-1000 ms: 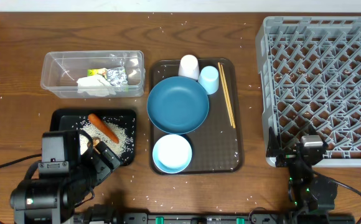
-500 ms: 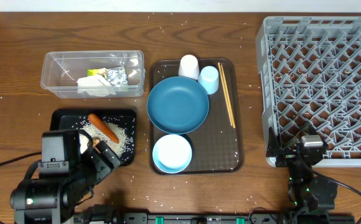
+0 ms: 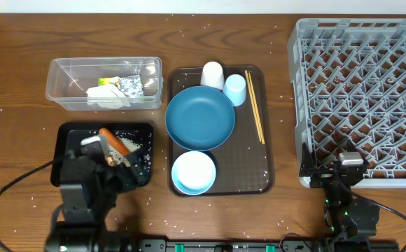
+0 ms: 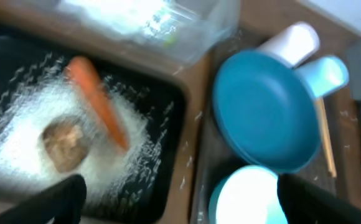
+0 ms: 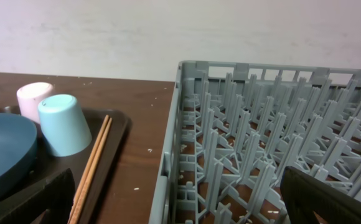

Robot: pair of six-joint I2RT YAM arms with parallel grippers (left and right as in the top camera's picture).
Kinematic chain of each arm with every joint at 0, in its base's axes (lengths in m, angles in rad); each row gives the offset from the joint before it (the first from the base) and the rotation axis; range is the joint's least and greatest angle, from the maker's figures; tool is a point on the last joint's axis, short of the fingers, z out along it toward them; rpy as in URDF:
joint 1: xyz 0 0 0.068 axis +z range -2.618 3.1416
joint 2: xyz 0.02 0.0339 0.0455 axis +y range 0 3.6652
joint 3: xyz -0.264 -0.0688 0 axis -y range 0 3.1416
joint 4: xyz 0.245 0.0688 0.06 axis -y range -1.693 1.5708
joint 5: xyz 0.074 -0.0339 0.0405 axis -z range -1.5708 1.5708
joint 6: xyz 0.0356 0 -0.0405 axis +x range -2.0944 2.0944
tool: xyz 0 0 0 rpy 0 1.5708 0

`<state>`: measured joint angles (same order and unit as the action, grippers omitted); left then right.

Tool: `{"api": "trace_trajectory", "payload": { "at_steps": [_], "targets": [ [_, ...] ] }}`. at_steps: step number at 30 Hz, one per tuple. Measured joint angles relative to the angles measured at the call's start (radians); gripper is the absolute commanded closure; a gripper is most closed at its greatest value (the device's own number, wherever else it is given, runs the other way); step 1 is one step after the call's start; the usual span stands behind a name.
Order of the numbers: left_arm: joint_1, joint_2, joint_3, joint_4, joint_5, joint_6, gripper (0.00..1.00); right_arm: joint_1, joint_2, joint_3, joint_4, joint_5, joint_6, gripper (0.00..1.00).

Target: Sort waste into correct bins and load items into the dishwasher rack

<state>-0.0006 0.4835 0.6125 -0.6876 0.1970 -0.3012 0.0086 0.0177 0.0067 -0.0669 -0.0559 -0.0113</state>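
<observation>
- Clear rectangular plastic tub (image 3: 54, 89), table's far-left part: crumpled white tissue (image 3: 108, 99), crinkled silver foil (image 3: 133, 86) and small green-yellow wrapper (image 3: 108, 81) inside.
- Shallow black rectangular tray (image 3: 71, 130), near-left edge: orange carrot (image 4: 97, 102), brown food lump (image 4: 65, 147) and white rice grains (image 4: 15, 152).
- Left gripper (image 4: 179, 193): has swung forward over the tray's right half, jaws spread, empty, with the carrot just ahead. We judge the waste sorted and the dishes next.
- Large brown serving tray (image 3: 259, 178), centre: round dark-blue plate (image 3: 199, 117), pale blue-white bowl (image 3: 193, 171), white cup (image 3: 212, 75), light-blue cup (image 3: 235, 89), wooden chopsticks (image 3: 255, 115).
- Grey lattice plastic rack (image 3: 364, 98), right edge: no dishes yet.
- Right gripper (image 5: 180, 194): unmoved at the rack's near-left corner, released.
</observation>
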Motion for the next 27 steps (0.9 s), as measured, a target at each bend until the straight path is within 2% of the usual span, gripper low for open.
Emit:
{"api": "trace_trajectory", "payload": {
  "at_steps": [6, 11, 16, 27],
  "targets": [
    [-0.003, -0.123, -0.262, 0.408, 0.056, 0.114, 0.02, 0.000, 0.000, 0.000, 0.000, 0.000, 0.000, 0.01],
    [-0.003, -0.226, -0.460, 0.598, 0.067, 0.161, 0.02, 0.000, 0.000, 0.000, 0.000, 0.000, 0.000, 0.01],
    [-0.003, -0.319, -0.589, 0.685, 0.067, 0.177, 0.02, 0.000, 0.000, 0.000, 0.000, 0.000, 0.000, 0.01],
    [-0.003, -0.450, -0.591, 0.669, 0.002, 0.195, 0.02, 0.000, 0.000, 0.000, 0.000, 0.000, 0.000, 0.01]
  ]
}}
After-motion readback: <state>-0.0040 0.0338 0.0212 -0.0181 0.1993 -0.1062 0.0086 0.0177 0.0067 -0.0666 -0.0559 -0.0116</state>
